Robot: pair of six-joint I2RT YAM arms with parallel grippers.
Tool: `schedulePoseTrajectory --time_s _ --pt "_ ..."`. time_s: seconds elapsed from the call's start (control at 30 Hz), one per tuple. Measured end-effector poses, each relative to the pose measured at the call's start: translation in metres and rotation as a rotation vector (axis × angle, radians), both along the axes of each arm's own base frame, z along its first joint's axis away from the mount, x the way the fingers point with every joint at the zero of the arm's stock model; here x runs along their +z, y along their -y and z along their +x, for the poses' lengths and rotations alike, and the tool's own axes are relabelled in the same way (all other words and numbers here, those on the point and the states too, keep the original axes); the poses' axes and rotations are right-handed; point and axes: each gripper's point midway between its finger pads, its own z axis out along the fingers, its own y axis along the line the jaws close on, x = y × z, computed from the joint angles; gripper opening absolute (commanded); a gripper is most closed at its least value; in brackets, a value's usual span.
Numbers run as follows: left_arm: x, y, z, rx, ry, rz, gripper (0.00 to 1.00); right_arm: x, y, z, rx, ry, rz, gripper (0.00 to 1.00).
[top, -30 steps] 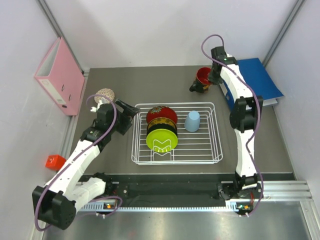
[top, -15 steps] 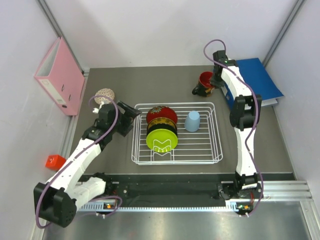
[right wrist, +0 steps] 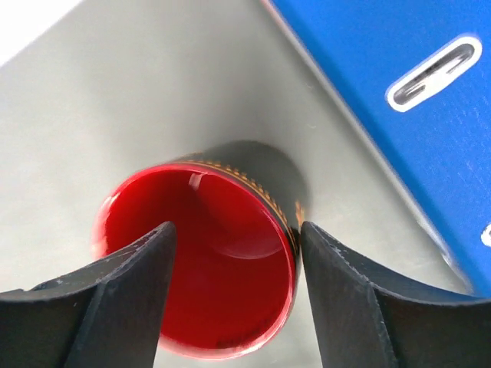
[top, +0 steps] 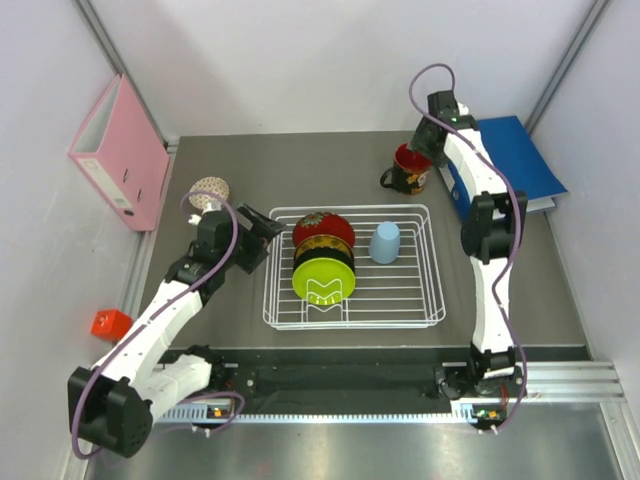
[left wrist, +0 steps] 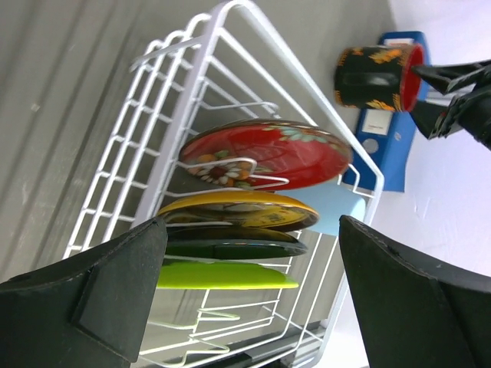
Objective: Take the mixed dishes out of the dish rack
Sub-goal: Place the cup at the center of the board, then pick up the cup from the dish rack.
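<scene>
Our right gripper (right wrist: 235, 230) sits released astride the mug (right wrist: 199, 268) rim; we lift straight up, clear of the binder (right wrist: 399, 92). The left gripper (left wrist: 253, 226) gapes empty.

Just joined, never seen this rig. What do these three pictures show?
Two robot arms are bolted at the table's near edge. One picture looks down from above; the other two come from wrist cameras. A white wire dish rack holds a red bowl, a yellow-and-black plate, a lime-green bowl and a light blue cup. A small beige bowl and a dark mug sit outside it. The left end effector is open beside the rack, the right end effector open over the mug; neither holds anything.
</scene>
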Motion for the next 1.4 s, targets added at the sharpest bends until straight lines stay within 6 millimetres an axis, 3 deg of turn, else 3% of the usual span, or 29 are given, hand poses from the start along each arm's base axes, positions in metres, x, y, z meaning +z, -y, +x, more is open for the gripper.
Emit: schedulePoseTrajectory --time_s 0.13,0.2,0.27,0.33,0.4,0.47,0.53,0.57,0.73,0.77,0.83,0.9,1.03,1.13,1.27,1.4 --pt "0.015 0.001 0.004 -0.028 0.083 0.013 0.92 0.053 -0.013 -0.006 0.004 0.131 0.075 0.67" --pt "0.021 0.002 0.007 -0.040 0.117 0.025 0.92 0.102 -0.023 -0.015 0.014 0.241 0.119 0.68" --pt "0.025 0.002 0.009 -0.054 0.144 0.037 0.92 0.165 -0.037 -0.027 0.046 0.386 0.155 0.68" --pt "0.034 0.006 0.012 -0.083 0.171 0.050 0.93 0.230 -0.055 -0.053 0.093 0.541 0.185 0.68" --pt "0.045 0.012 0.017 -0.121 0.201 0.060 0.95 0.271 -0.072 -0.089 0.143 0.649 0.215 0.68" --pt "0.060 0.025 0.023 -0.182 0.241 0.075 0.99 0.294 -0.085 -0.141 0.199 0.743 0.245 0.68" --pt "0.074 0.047 0.026 -0.274 0.294 0.103 0.99 0.293 -0.097 -0.173 0.243 0.777 0.267 0.67" --pt "0.081 0.062 0.024 -0.332 0.325 0.124 0.99 0.283 -0.094 -0.188 0.245 0.784 0.261 0.67" --pt "0.104 0.171 -0.011 -0.694 0.498 0.293 0.99 0.199 -0.086 -0.242 0.284 0.714 0.197 0.66" --pt "0.104 0.194 -0.018 -0.759 0.519 0.333 0.99 0.181 -0.082 -0.250 0.288 0.690 0.177 0.66" --pt "0.096 0.229 -0.024 -0.848 0.551 0.398 0.99 0.168 -0.075 -0.260 0.285 0.672 0.154 0.66" --pt "0.069 0.253 -0.030 -0.925 0.543 0.492 0.99 0.170 -0.066 -0.268 0.273 0.689 0.147 0.66" --pt "0.011 0.262 -0.034 -1.015 0.465 0.642 0.99 0.203 -0.050 -0.286 0.242 0.792 0.170 0.66" --pt "-0.014 0.258 -0.029 -1.031 0.423 0.712 0.99 0.227 -0.040 -0.302 0.230 0.867 0.199 0.66" --pt "-0.023 0.254 -0.021 -1.016 0.414 0.764 0.99 0.246 -0.029 -0.321 0.222 0.930 0.227 0.66" --pt "-0.024 0.257 -0.011 -0.987 0.433 0.790 0.99 0.253 -0.022 -0.332 0.219 0.954 0.239 0.66"
